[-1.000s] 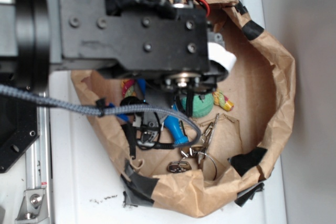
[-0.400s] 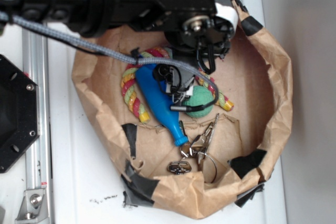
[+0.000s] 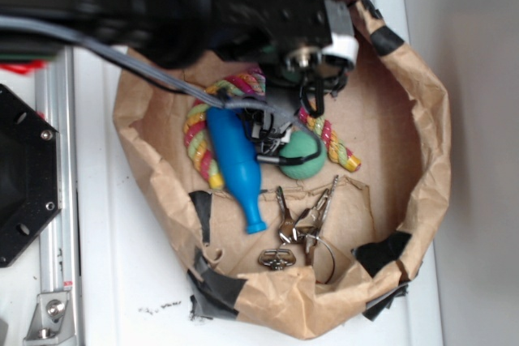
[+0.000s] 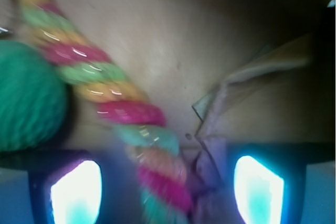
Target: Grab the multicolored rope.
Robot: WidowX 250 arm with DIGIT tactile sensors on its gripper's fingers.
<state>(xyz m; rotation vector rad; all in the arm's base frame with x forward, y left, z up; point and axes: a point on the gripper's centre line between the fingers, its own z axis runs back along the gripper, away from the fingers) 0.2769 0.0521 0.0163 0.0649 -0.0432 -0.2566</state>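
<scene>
The multicolored rope lies curled in a brown paper-lined basin. Its red-pink, yellow and green strands arc from the left round the back to a neat end at the right. In the wrist view the rope runs diagonally from top left to bottom centre. It passes between my two glowing fingertips. My gripper is open and straddles the rope. In the exterior view the gripper hangs over the rope's right stretch, just behind the green ball. The arm hides the rope's back part.
A blue bottle-shaped toy lies across the rope's loop. The green ball sits close to the left of my fingers. Metal clips lie toward the front. A crumpled paper fold rises on the right, and the taped paper rim surrounds everything.
The arm has swung from over the basin's left side toward the back, uncovering the rope and the blue toy. The blue toy has shifted down and left.
</scene>
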